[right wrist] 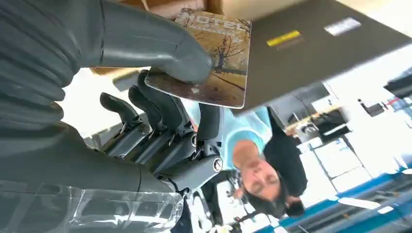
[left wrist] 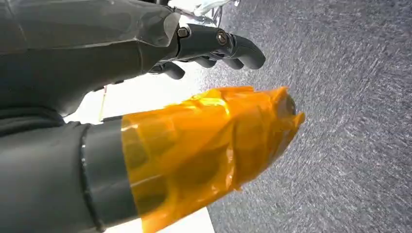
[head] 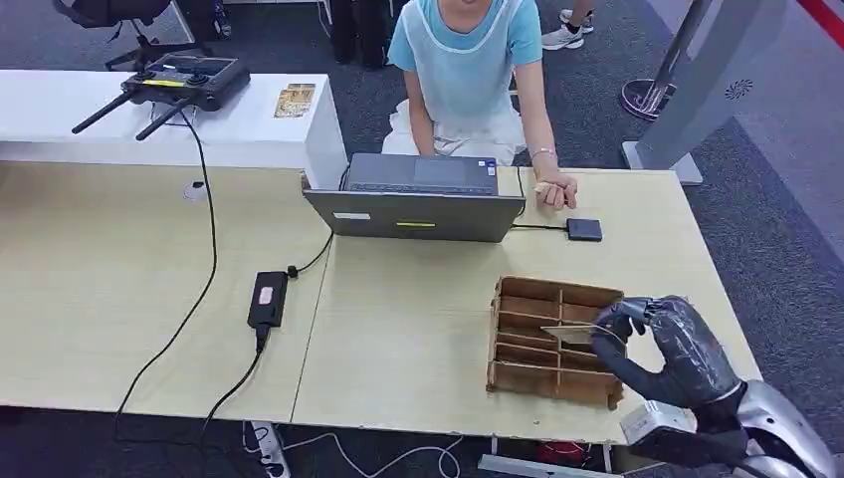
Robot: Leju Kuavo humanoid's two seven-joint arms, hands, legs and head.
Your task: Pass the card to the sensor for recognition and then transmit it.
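The card (right wrist: 209, 63), printed with a brownish tree scene, is pinched between the thumb and fingers of the right robot hand (head: 652, 339). In the head view the card (head: 569, 332) lies nearly flat, just above the cardboard divider box (head: 527, 339) at the near right of the desk (head: 398, 329). The box has several narrow slots and sits close to the desk's front edge.

The left robot hand (left wrist: 145, 111) hangs over grey carpet, its thumb wrapped in orange film and its dark fingers (left wrist: 233, 48) curled loosely, holding nothing.

Behind the box stands a grey laptop (head: 418, 199), its back turned to the robot. A small dark sensor pad (head: 584, 229) lies just beside it, joined by a cable. A person (head: 468, 70) in a light blue top sits behind the laptop, one hand resting on the desk near the pad. A black power adapter (head: 268, 298) lies well to the left.
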